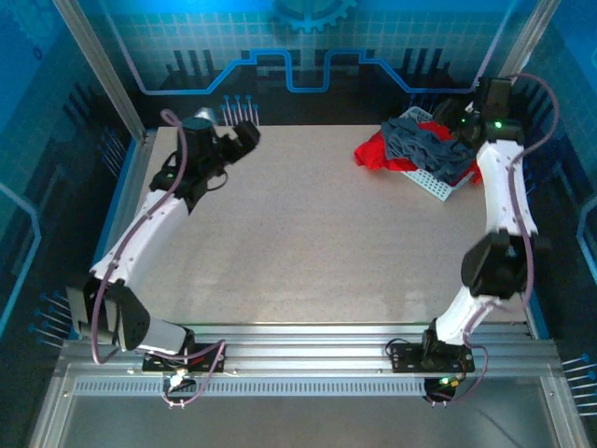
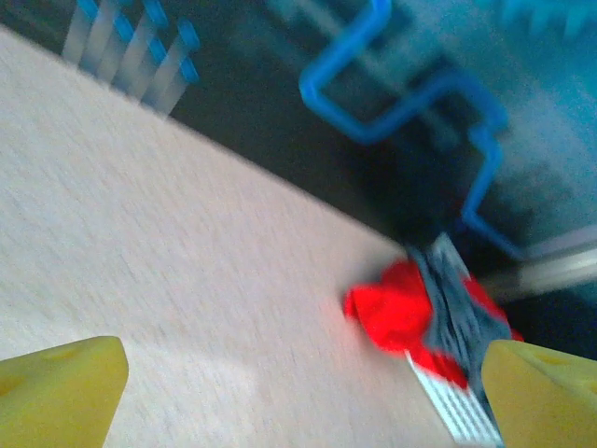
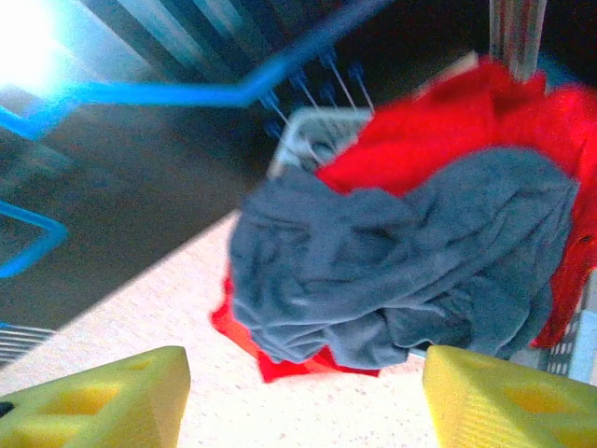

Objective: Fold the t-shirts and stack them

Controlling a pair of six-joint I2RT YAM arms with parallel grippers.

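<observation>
At far-right corner, slate-blue t-shirt [image 1: 434, 145] atop red t-shirts [image 1: 373, 151] in basket [image 1: 437, 189]; L pincer [image 2: 303, 373], R pincer [image 3: 303, 373] agape, prob. empty.

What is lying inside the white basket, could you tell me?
A crumpled slate-blue t-shirt lies on red cloth that spills over the rim of the white basket. Its floor and anything beneath are covered.

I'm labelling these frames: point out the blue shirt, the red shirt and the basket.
blue shirt [image 3: 401, 271], right wrist view, middle of its crumpled cloth
red shirt [image 2: 396, 313], left wrist view, its left bulge
basket [image 1: 431, 185], top view, its near wall
</observation>
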